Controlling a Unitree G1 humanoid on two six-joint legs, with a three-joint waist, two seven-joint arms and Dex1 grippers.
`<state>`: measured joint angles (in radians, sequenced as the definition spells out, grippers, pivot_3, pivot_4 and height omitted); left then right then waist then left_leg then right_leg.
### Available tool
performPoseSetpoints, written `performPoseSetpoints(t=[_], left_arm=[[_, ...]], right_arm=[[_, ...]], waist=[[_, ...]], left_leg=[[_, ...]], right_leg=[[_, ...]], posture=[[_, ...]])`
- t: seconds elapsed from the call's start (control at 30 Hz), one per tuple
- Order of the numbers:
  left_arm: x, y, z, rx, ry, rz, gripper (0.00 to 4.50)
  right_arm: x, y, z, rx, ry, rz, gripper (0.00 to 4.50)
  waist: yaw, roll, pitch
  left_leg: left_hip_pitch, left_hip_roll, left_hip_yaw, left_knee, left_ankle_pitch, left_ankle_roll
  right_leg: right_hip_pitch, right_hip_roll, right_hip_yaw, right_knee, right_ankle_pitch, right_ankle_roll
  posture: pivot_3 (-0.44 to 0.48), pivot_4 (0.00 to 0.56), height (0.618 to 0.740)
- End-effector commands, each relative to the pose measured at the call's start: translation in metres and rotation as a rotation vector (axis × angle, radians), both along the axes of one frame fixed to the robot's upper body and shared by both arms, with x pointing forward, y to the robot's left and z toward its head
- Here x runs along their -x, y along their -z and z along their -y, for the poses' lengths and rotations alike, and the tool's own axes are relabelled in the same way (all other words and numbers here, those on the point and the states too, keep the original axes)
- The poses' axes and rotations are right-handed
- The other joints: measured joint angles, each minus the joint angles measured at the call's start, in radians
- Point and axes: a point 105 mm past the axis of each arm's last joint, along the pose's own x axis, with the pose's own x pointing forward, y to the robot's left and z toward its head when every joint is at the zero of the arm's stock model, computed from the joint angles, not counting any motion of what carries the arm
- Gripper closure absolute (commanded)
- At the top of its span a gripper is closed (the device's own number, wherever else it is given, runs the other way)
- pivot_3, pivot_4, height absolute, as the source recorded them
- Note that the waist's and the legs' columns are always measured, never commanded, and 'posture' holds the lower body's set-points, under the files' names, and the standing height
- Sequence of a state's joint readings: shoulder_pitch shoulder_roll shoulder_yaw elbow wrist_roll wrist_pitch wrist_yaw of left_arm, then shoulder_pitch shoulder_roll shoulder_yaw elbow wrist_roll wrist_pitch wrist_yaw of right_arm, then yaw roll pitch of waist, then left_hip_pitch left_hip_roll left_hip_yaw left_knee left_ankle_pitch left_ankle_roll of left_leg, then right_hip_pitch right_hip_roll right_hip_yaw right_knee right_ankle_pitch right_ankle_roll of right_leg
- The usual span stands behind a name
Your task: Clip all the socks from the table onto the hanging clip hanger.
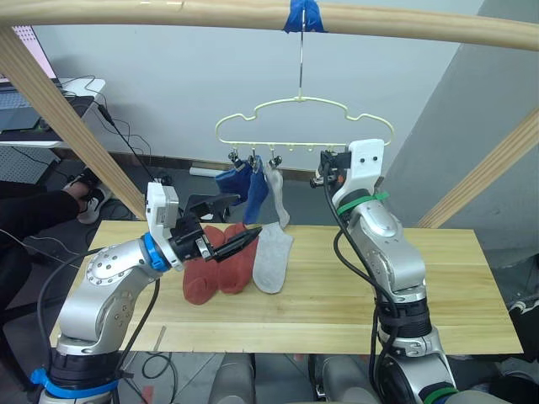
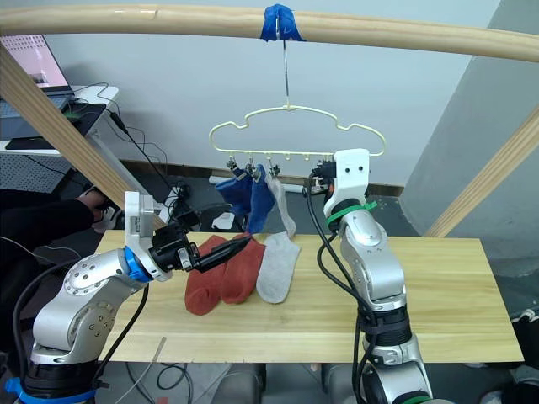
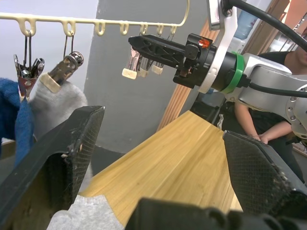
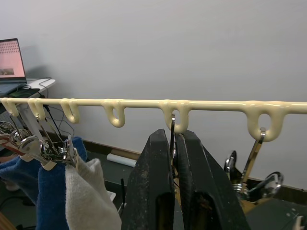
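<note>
Nearest, two red socks (image 1: 221,271) and a grey sock (image 1: 273,259) lie on the table (image 1: 438,286), the left gripper (image 1: 240,242) spread wide well above them. Soft, light and limp, they should be pinched at the cuff. Beyond, the right gripper (image 4: 173,158) is squeezed onto a clip on the hanger (image 1: 305,118), beside three hung socks (image 1: 253,189).

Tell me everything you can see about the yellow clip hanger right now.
The clip hanger is pale yellow coated wire with a wavy, cloud-like outline and a straight lower bar of small loops. Its thin metal hook hangs from the wooden pole beside blue tape. Metal clips dangle from the loops; those toward the robot's left hold two blue socks and one grey sock. The right gripper is shut on a clip's wire at the bar.
</note>
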<state>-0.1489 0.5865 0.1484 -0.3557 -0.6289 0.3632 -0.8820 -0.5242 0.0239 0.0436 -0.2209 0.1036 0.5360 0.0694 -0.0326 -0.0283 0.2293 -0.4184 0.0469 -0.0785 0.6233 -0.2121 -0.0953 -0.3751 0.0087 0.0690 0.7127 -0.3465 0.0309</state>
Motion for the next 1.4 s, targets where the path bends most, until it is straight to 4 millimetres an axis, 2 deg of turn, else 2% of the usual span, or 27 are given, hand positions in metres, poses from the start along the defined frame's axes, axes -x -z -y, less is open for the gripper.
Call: performPoseSetpoints(t=[0.03,0.17,0.27,0.4,0.6,0.8,1.13,1.23,1.4], left_arm=[[0.004,0.0,0.009,-0.004,0.02,0.039,0.0],[-0.004,0.026,0.015,-0.035,0.002,-0.004,0.0],[-0.018,0.056,0.016,-0.123,-0.056,-0.032,0.0],[-0.038,0.107,0.019,-0.294,-0.113,-0.125,0.0],[-0.057,0.13,0.036,-0.381,-0.148,-0.127,0.0],[-0.076,0.145,0.044,-0.435,-0.194,-0.123,0.0],[-0.083,0.175,0.055,-0.554,-0.15,-0.213,0.0],[-0.081,0.181,0.054,-0.568,-0.144,-0.244,0.57],[-0.078,0.18,0.056,-0.562,-0.128,-0.215,2.04]], right_arm=[[0.004,-0.018,0.0,-0.008,-0.059,0.05,4.46],[0.004,-0.016,0.006,0.012,-0.078,0.038,4.46],[0.004,-0.014,0.008,0.028,-0.091,0.028,4.46],[0.005,-0.012,0.012,0.052,-0.104,0.015,4.46],[0.007,-0.013,0.019,0.063,-0.085,0.011,4.46],[0.008,-0.014,0.022,0.066,-0.071,0.009,4.46],[0.01,-0.015,0.026,0.08,-0.057,0.01,4.46],[0.01,-0.016,0.026,0.081,-0.054,0.009,4.5],[0.009,-0.016,0.027,0.081,-0.051,0.007,4.5]], waist=[[0.0,0.001,0.0],[0.0,0.002,0.002],[-0.002,0.005,0.004],[-0.006,0.008,0.007],[-0.011,0.009,0.009],[-0.026,0.009,0.009],[-0.033,0.009,0.009],[-0.036,0.009,0.009],[-0.04,0.009,0.009]], left_leg=[[0.0,0.0,0.0,0.0,0.0,0.0],[0.0,0.0,0.0,0.0,0.0,0.0],[0.0,0.0,0.001,0.0,0.0,0.0],[0.0,0.0,0.001,0.0,0.0,0.0],[-0.002,-0.001,0.0,0.001,0.0,0.0],[-0.002,-0.001,0.0,0.001,0.0,0.0],[-0.002,-0.001,0.0,0.001,0.0,0.0],[-0.002,-0.001,0.0,0.001,0.0,0.0],[-0.002,-0.001,0.0,0.001,0.0,0.0]], right_leg=[[0.0,0.0,0.0,0.0,0.0,0.0],[0.0,0.0,0.0,0.0,0.0,0.0],[0.0,0.0,0.001,0.0,0.0,0.0],[0.0,0.001,0.001,0.0,0.0,0.0],[-0.001,0.0,0.0,-0.001,0.0,0.0],[-0.001,0.0,0.0,-0.001,0.0,0.0],[-0.001,0.0,0.0,-0.001,0.0,0.0],[-0.001,0.0,-0.001,-0.001,0.0,0.0],[0.0,0.0,0.0,-0.001,0.0,0.0]], posture=[[0.036,0.211,0.74],[0.015,0.22,0.74],[-0.005,0.227,0.74],[-0.028,0.233,0.74],[-0.061,0.234,0.74],[-0.079,0.234,0.74],[-0.098,0.227,0.74],[-0.099,0.225,0.74],[-0.095,0.221,0.74]])
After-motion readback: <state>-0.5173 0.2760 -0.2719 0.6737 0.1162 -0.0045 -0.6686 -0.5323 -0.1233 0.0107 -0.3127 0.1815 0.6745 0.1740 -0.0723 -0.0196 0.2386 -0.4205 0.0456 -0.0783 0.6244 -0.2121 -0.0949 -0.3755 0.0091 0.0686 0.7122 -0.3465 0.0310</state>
